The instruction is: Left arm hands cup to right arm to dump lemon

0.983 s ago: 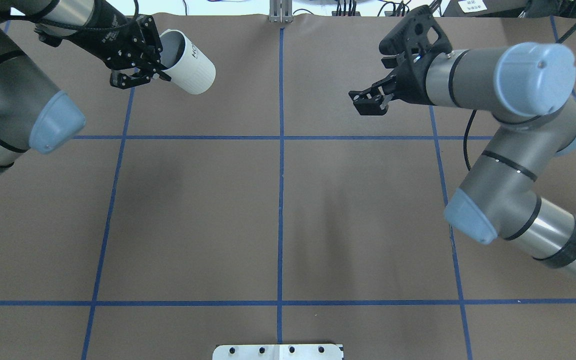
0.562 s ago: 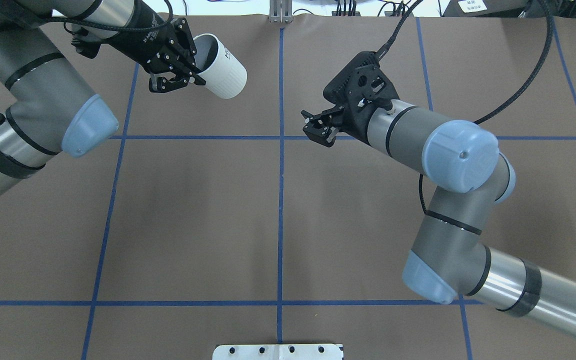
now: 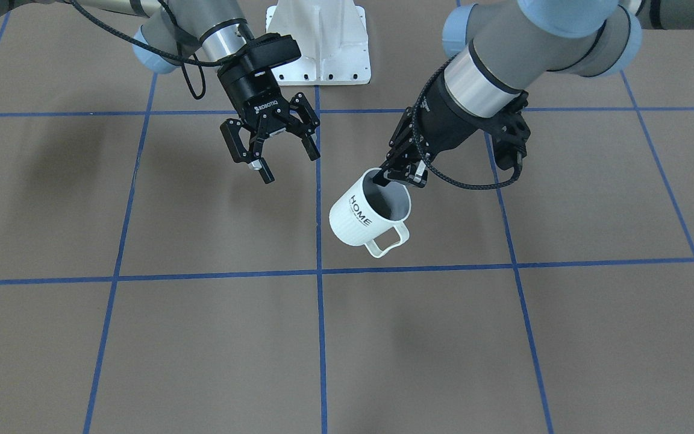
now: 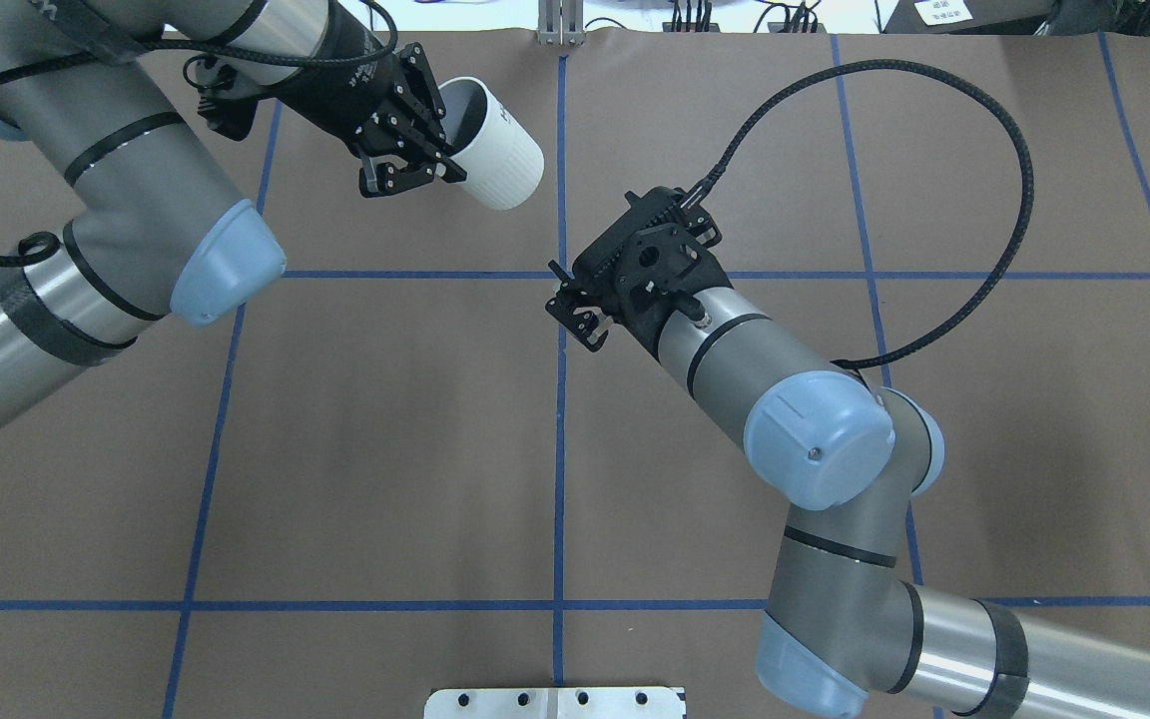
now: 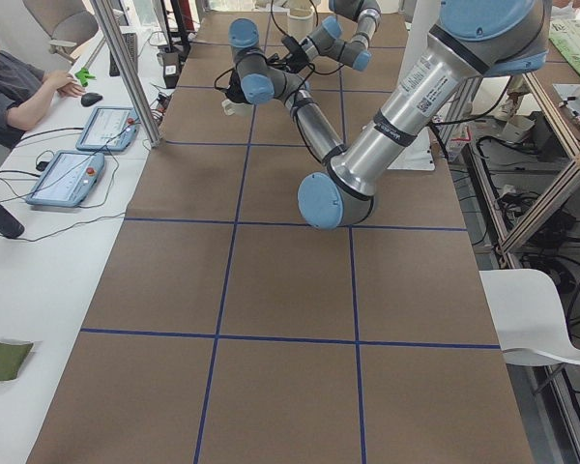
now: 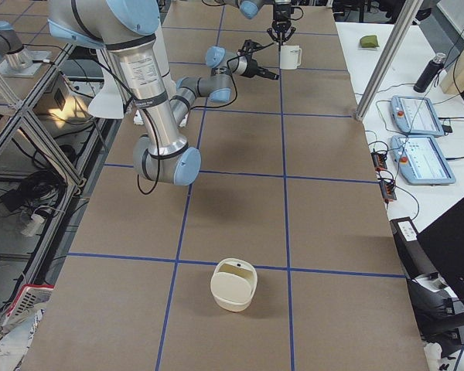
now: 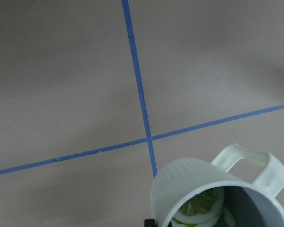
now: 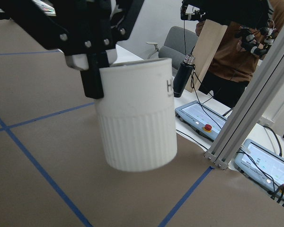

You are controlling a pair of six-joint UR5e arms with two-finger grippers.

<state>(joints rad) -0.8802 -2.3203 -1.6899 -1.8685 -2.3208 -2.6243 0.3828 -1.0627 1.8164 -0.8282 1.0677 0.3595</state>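
Hanging from the left gripper (image 3: 404,175), the cup (image 3: 371,211) is held in the air, clear of the table (image 3: 142,337). The gripper is clamped on the rim, with one finger inside the mouth and the other against the outer wall. The cup is tilted a little, its handle pointing away from the robot and its "HOME" lettering facing the front camera. It sits over the far part of the table, just to the robot's left of the centre tape line (image 4: 560,449). The left wrist view shows lemon slices (image 7: 201,205) lying inside. The right gripper has its fingers spread and holds nothing. It points toward the cup's ribbed side, near it but apart.
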